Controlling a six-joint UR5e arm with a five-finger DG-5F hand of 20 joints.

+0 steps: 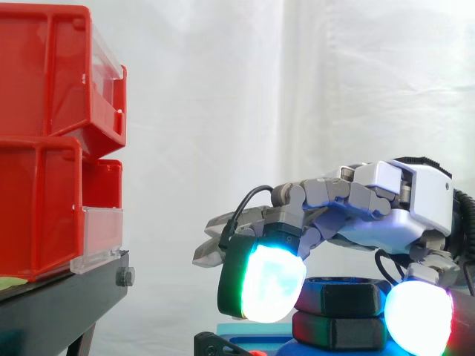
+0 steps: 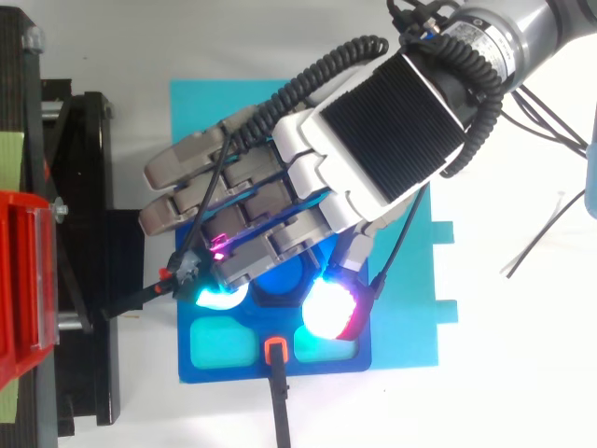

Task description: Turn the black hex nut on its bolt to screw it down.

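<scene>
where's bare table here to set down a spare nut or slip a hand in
Bare white table lies right of the cyan sheet, toward the lower right corner, and in a strip above the sheet. Crowded: the hand grips the black hex nut over the blue base, close to the black stand.

Two red bins stand stacked at left, the upper bin (image 1: 52,74) on the lower bin (image 1: 41,215), on a black stand (image 1: 59,304) before a white curtain (image 1: 297,89). The white table (image 2: 522,373) carries a cyan mat (image 2: 410,327) with a blue plate (image 2: 224,369) on it. Thin black wires (image 2: 541,243) lie at right.
</scene>
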